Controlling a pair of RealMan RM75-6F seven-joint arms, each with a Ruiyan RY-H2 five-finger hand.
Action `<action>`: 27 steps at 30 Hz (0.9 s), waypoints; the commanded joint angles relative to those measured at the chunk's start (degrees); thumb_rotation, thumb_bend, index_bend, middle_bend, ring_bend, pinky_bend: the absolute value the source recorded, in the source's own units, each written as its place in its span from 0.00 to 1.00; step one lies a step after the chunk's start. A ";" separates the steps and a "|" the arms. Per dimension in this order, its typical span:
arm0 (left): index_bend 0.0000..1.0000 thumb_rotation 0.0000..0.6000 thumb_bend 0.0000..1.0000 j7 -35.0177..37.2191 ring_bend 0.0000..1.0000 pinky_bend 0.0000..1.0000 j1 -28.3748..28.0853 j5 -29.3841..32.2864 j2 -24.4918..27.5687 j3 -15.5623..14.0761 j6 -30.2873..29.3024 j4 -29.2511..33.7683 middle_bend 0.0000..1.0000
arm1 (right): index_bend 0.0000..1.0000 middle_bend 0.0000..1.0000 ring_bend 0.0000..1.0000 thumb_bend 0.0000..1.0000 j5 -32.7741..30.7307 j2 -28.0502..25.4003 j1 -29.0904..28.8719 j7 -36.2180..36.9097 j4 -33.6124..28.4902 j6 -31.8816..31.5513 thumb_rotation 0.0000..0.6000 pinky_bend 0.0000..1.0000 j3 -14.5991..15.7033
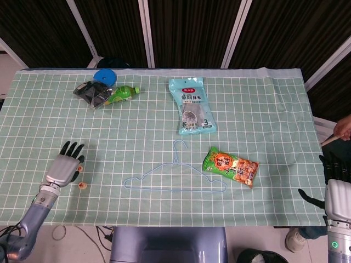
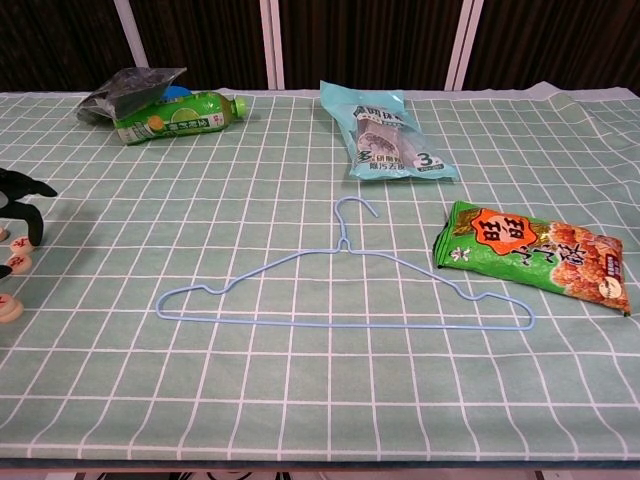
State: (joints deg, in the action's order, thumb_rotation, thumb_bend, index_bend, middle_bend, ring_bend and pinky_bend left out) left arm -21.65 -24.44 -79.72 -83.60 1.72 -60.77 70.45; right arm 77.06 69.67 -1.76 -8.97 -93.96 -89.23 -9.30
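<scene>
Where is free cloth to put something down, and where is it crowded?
Free: between the light-blue wire hanger and the green bottle; also right of the pale-blue packet. Crowded: around the left hand, beside small round wooden pieces.
</scene>
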 commanded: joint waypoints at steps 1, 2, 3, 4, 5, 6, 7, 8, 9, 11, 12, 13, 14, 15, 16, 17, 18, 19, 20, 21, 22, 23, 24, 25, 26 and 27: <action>0.43 1.00 0.32 -0.03 0.00 0.03 0.01 -0.05 -0.14 -0.18 -0.01 -0.16 0.08 | 0.10 0.03 0.06 0.20 -0.04 0.01 0.00 -0.02 0.02 0.01 1.00 0.00 -0.01; 0.44 1.00 0.32 -0.08 0.00 0.03 0.02 -0.07 -0.21 -0.27 -0.02 -0.25 0.08 | 0.10 0.03 0.06 0.21 -0.06 0.01 0.00 -0.01 0.01 0.01 1.00 0.00 -0.02; 0.44 1.00 0.32 -0.14 0.00 0.03 0.03 -0.07 -0.28 -0.35 0.00 -0.35 0.08 | 0.10 0.03 0.06 0.20 -0.07 0.01 0.00 0.00 -0.01 0.01 1.00 0.00 -0.03; 0.44 1.00 0.32 -0.19 0.00 0.03 0.05 -0.03 -0.36 -0.43 0.03 -0.47 0.08 | 0.10 0.03 0.06 0.21 -0.08 0.02 0.00 -0.01 0.01 0.01 1.00 0.00 -0.03; 0.44 1.00 0.32 -0.25 0.00 0.03 0.08 0.05 -0.44 -0.50 0.11 -0.61 0.08 | 0.10 0.03 0.06 0.21 -0.09 0.02 0.00 -0.01 0.01 0.02 1.00 0.00 -0.03; 0.44 1.00 0.32 -0.30 0.00 0.03 0.09 0.13 -0.51 -0.55 0.16 -0.73 0.08 | 0.10 0.03 0.06 0.20 -0.10 0.02 0.01 0.00 0.01 0.03 1.00 0.00 -0.03; 0.44 1.00 0.32 -0.33 0.00 0.03 0.10 0.18 -0.56 -0.58 0.20 -0.81 0.08 | 0.10 0.03 0.06 0.20 -0.11 0.02 0.01 0.01 0.02 0.02 1.00 0.00 -0.03; 0.44 1.00 0.32 -0.40 0.00 0.03 0.11 0.27 -0.64 -0.61 0.27 -0.95 0.08 | 0.10 0.03 0.06 0.21 -0.12 0.02 0.01 -0.01 0.02 0.00 1.00 0.00 -0.05; 0.44 1.00 0.32 -0.42 0.00 0.03 0.11 0.31 -0.68 -0.63 0.29 -1.00 0.09 | 0.10 0.02 0.06 0.21 -0.13 0.02 0.01 -0.01 0.02 0.00 1.00 0.00 -0.06; 0.45 1.00 0.32 -0.50 0.00 0.03 0.10 0.34 -0.79 -0.70 0.29 -1.15 0.09 | 0.10 0.03 0.05 0.20 -0.21 0.03 0.02 -0.04 0.02 -0.01 1.00 0.00 -0.09; 0.45 1.00 0.32 -0.54 0.00 0.03 0.11 0.33 -0.82 -0.73 0.24 -1.21 0.09 | 0.10 0.03 0.05 0.20 -0.25 0.04 0.02 -0.03 0.01 -0.01 1.00 0.00 -0.11; 0.45 1.00 0.32 -0.56 0.00 0.03 0.12 0.33 -0.84 -0.74 0.19 -1.25 0.09 | 0.10 0.03 0.06 0.20 -0.27 0.05 0.02 -0.03 -0.01 -0.01 1.00 0.00 -0.12; 0.45 1.00 0.32 -0.57 0.00 0.03 0.11 0.34 -0.85 -0.73 0.13 -1.27 0.09 | 0.10 0.03 0.06 0.20 -0.28 0.05 0.02 -0.04 -0.01 0.01 1.00 0.00 -0.12; 0.46 1.00 0.32 -0.55 0.00 0.03 0.12 0.36 -0.85 -0.71 0.06 -1.29 0.09 | 0.10 0.03 0.06 0.20 -0.27 0.05 0.02 -0.06 -0.01 0.00 1.00 0.00 -0.11; 0.46 1.00 0.32 -0.52 0.00 0.03 0.14 0.40 -0.85 -0.70 0.00 -1.31 0.09 | 0.10 0.03 0.06 0.20 -0.27 0.06 0.02 -0.05 -0.02 -0.01 1.00 0.00 -0.11; 0.46 1.00 0.32 -0.49 0.00 0.03 0.15 0.43 -0.83 -0.70 -0.04 -1.33 0.09 | 0.10 0.03 0.06 0.20 -0.26 0.06 0.02 -0.07 -0.02 -0.03 1.00 0.00 -0.12; 0.46 1.00 0.32 -0.46 0.00 0.03 0.15 0.45 -0.82 -0.70 -0.07 -1.34 0.09 | 0.10 0.03 0.06 0.20 -0.23 0.08 0.02 -0.11 0.00 -0.04 1.00 0.00 -0.10; 0.46 1.00 0.32 -0.44 0.00 0.03 0.15 0.48 -0.81 -0.71 -0.07 -1.37 0.09 | 0.10 0.03 0.06 0.20 -0.23 0.09 0.02 -0.13 0.00 -0.04 1.00 0.00 -0.10; 0.46 1.00 0.32 -0.46 0.00 0.03 0.16 0.51 -0.81 -0.75 -0.04 -1.41 0.09 | 0.10 0.03 0.06 0.20 -0.26 0.09 0.02 -0.14 -0.01 -0.03 1.00 0.00 -0.10; 0.46 1.00 0.32 -0.48 0.00 0.03 0.16 0.53 -0.82 -0.79 -0.01 -1.46 0.09 | 0.10 0.03 0.06 0.20 -0.29 0.09 0.02 -0.14 -0.01 -0.02 1.00 0.00 -0.11; 0.47 1.00 0.32 -0.50 0.00 0.03 0.14 0.57 -0.85 -0.82 0.05 -1.52 0.09 | 0.10 0.03 0.06 0.20 -0.30 0.10 0.03 -0.15 -0.01 -0.03 1.00 0.00 -0.12; 0.47 1.00 0.32 -0.52 0.00 0.03 0.14 0.59 -0.88 -0.86 0.10 -1.56 0.09 | 0.10 0.03 0.06 0.20 -0.32 0.10 0.03 -0.17 -0.01 -0.04 1.00 0.00 -0.13; 0.47 1.00 0.32 -0.53 0.00 0.03 0.12 0.60 -0.92 -0.89 0.13 -1.61 0.09 | 0.10 0.03 0.06 0.20 -0.34 0.10 0.03 -0.17 -0.02 -0.03 1.00 0.00 -0.14; 0.47 1.00 0.32 -0.56 0.00 0.03 0.10 0.61 -0.97 -0.91 0.16 -1.65 0.09 | 0.10 0.03 0.06 0.21 -0.37 0.10 0.02 -0.16 -0.04 -0.01 1.00 0.00 -0.15; 0.47 1.00 0.32 -0.63 0.00 0.03 0.08 0.62 -1.01 -0.93 0.17 -1.69 0.09 | 0.10 0.03 0.06 0.20 -0.41 0.10 0.02 -0.17 -0.05 0.01 1.00 0.00 -0.15; 0.47 1.00 0.32 -0.70 0.00 0.03 0.07 0.62 -1.06 -0.94 0.15 -1.72 0.09 | 0.10 0.03 0.06 0.21 -0.43 0.09 0.03 -0.19 -0.05 0.00 1.00 0.00 -0.16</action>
State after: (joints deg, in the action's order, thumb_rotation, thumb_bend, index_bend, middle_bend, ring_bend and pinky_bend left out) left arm -22.33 -24.36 -79.10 -84.64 0.78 -60.61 68.74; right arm 76.63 69.76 -1.73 -9.16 -94.01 -89.24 -9.46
